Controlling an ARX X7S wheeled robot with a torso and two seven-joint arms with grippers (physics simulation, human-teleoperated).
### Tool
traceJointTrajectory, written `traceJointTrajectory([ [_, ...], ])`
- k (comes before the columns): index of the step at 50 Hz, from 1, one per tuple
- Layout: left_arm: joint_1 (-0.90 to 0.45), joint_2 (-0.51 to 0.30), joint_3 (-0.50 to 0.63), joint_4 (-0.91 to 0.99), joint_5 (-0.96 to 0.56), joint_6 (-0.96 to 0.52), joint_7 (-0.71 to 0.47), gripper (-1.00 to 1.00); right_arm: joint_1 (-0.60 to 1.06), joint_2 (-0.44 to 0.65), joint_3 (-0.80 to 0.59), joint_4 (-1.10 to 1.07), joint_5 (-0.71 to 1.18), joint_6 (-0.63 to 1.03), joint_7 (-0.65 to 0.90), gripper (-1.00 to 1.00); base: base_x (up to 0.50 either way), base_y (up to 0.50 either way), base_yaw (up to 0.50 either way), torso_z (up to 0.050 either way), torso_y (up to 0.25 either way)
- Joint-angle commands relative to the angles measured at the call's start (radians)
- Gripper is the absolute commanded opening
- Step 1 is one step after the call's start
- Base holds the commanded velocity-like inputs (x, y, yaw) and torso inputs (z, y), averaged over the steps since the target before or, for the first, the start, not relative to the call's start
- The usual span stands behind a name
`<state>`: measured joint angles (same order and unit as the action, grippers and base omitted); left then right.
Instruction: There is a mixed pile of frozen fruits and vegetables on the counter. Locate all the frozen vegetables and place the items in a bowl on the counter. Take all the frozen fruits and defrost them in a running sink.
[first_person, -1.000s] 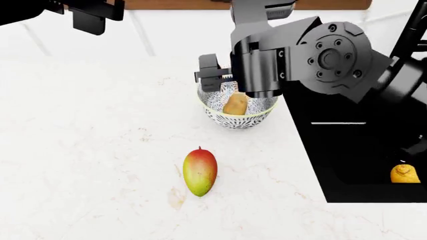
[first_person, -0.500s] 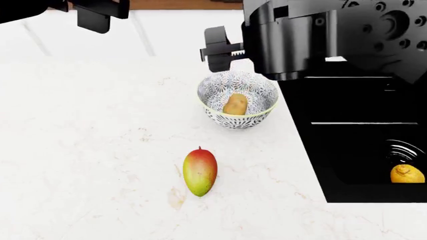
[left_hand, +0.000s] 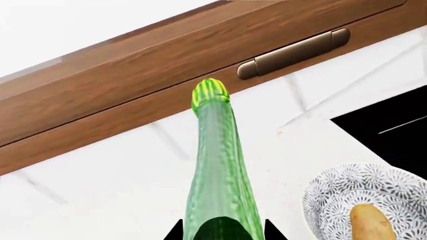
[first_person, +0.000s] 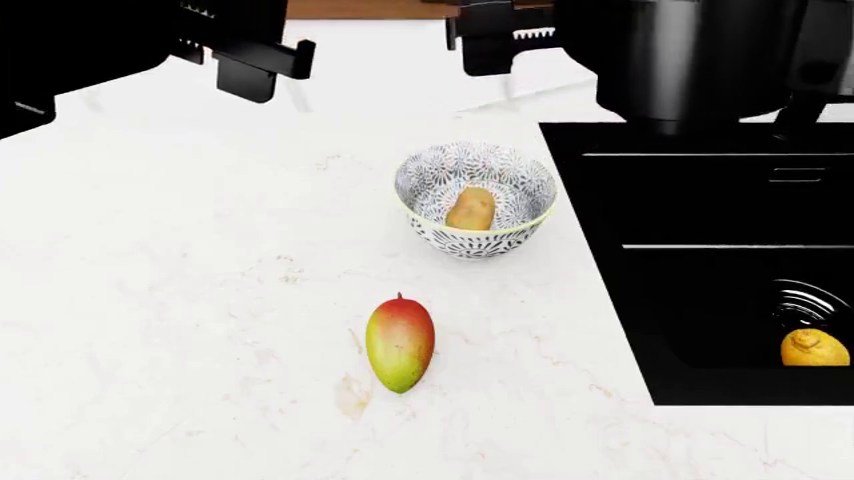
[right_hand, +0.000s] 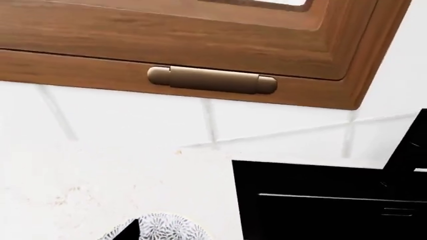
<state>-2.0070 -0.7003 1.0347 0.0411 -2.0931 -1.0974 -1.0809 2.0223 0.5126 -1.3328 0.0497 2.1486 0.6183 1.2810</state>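
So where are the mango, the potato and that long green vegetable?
mango (first_person: 399, 343), head view, middle of its skin
potato (first_person: 471, 209), head view, middle, inside the bowl
cucumber (left_hand: 218, 165), left wrist view, mid-length

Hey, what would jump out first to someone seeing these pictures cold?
The red-to-green mango lying alone on the white counter, then the patterned bowl holding a potato beside the black sink. In the left wrist view, a long green cucumber fills the frame.
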Motion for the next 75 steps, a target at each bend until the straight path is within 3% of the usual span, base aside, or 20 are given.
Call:
traceJointTrajectory([
  [1,0.034,0.040,-0.001,-0.005,0.049,0.032,0.035,-1.00,0.013,0.048,0.027,-0.073,-0.037,-0.023,0.012,1.00,0.00,0.00,0.00,0.000,0.000],
  [20,0.079,0.124,0.012,-0.037,0.121,0.069,0.100,-1.00,0.001,0.075,0.037,-0.131,-0.067,-0.027,0.000,1.00,0.00,0.00,0.00,0.000,0.000],
  [31,0.091,0.136,0.020,-0.042,0.138,0.073,0.111,-1.00,-0.002,0.144,0.058,-0.231,-0.106,-0.059,0.061,1.00,0.00,0.00,0.00,0.000,0.001],
  [49,0.075,0.141,0.017,-0.052,0.138,0.073,0.111,-1.00,0.119,0.249,0.073,-0.280,-0.036,0.027,0.171,1.00,0.00,0.00,0.00,0.000,0.000],
  [75,0.097,0.271,0.059,-0.148,0.230,0.084,0.225,-1.00,0.093,0.313,0.080,-0.398,-0.014,0.040,0.160,1.00,0.00,0.00,0.00,0.000,0.000],
])
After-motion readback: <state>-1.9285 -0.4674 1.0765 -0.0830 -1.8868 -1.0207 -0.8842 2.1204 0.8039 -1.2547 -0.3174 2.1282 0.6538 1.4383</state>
